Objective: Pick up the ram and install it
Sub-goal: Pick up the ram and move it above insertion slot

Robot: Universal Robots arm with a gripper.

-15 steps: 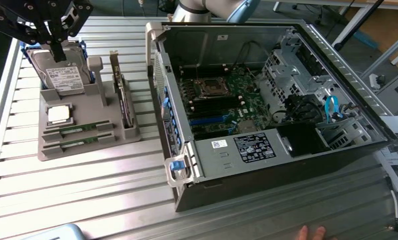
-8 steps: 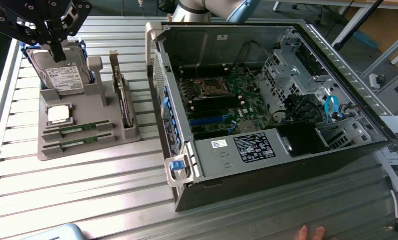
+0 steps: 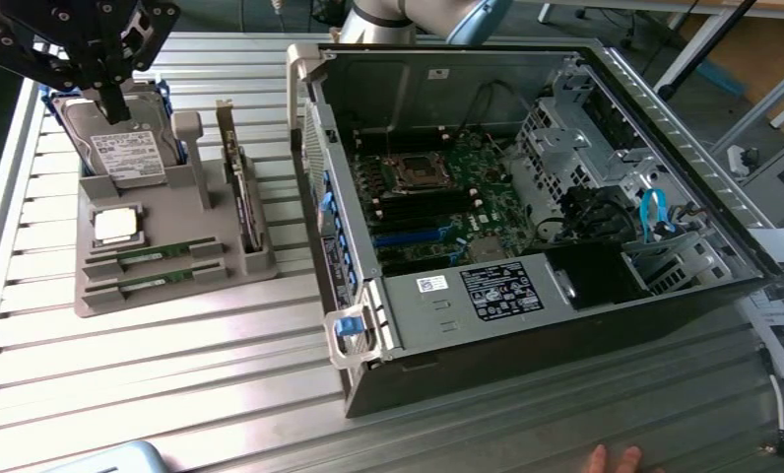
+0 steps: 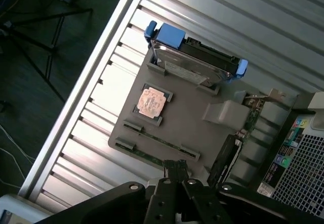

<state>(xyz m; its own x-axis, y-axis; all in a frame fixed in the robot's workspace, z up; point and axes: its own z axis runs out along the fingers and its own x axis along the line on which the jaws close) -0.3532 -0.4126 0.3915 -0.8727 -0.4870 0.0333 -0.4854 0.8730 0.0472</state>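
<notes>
While the gripper (image 3: 111, 110) hangs high over the memory and processor part of the grey tray (image 3: 182, 219), its two fingers are pressed together with nothing between them. The memory sits at the tray's end opposite the hard drive. One ram stick (image 3: 152, 253) lies just beside the processor (image 3: 116, 224), and a second ram stick (image 3: 149, 284) lies parallel to it. Each is seated lengthwise in its own holders, nearly beneath the gripper.

The step in hand is judged to be the approach to a stick. It would go best with the fingers parted before any descent and centred along the stick's length. They should be turned to close across the thin board, not onto its ends. A straight vertical path seems safest, since the processor is close by and the upright expansion card (image 3: 243, 212) stands along the tray's edge nearer the open computer case (image 3: 431, 74). That case stands on the slatted table (image 3: 168, 374) at the exterior view's right. A person's hand (image 3: 616, 461) rests near it.
</notes>
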